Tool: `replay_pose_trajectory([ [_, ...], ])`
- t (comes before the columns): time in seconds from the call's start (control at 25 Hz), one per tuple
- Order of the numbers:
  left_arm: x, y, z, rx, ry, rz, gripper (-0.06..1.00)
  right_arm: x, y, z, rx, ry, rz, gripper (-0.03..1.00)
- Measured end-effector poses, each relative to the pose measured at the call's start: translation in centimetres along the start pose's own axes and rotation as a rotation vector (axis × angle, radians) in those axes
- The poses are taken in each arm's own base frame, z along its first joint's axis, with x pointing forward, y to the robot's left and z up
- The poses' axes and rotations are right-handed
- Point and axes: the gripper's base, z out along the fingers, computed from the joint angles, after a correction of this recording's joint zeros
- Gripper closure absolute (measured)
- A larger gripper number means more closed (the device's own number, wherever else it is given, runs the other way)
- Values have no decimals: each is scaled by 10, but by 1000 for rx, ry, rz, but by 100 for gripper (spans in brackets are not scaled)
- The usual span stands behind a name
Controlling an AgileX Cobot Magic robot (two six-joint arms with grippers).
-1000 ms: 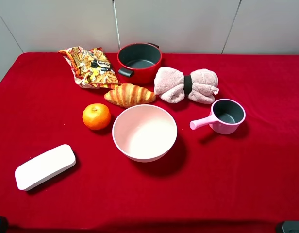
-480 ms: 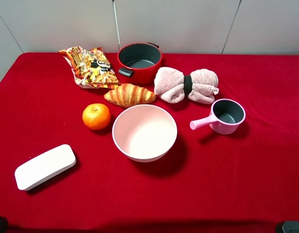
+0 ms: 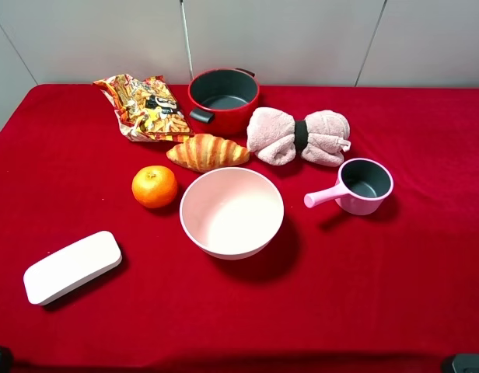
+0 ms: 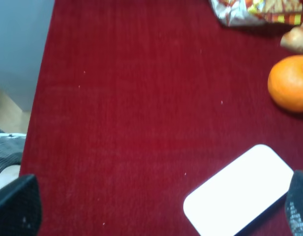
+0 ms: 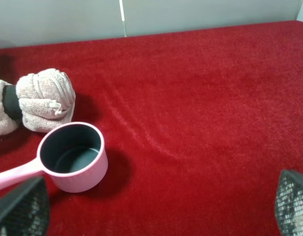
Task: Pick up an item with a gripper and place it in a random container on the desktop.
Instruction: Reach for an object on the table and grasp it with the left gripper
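Observation:
The flat white oblong box [image 3: 72, 266] lies on the red cloth desktop [image 3: 364, 295] at the front left. It also shows in the left wrist view [image 4: 238, 191]. The large pale pink bowl [image 3: 228, 247] stands empty in the middle. My left gripper [image 4: 156, 211] is open and empty, and hangs above the cloth with the box well below it. My right gripper [image 5: 156, 206] is open and empty over the right side of the table. In the high view only dark bits of the arms show at the bottom corners.
A red pot [image 3: 222, 99], a snack bag [image 3: 145, 106], a croissant [image 3: 207, 152] and a rolled pink towel [image 3: 299, 137] sit at the back. An orange [image 3: 155, 186] lies left of the bowl. A small pink saucepan [image 3: 356, 186] stands right of the bowl.

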Motion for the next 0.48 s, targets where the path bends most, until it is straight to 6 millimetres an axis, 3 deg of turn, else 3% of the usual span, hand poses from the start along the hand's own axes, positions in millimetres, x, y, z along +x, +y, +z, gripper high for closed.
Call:
replay_pose_trajectory([
  [0.48, -63, -3, 24, 155, 217, 170, -5, 0, 0, 0, 0, -1, 0, 28],
])
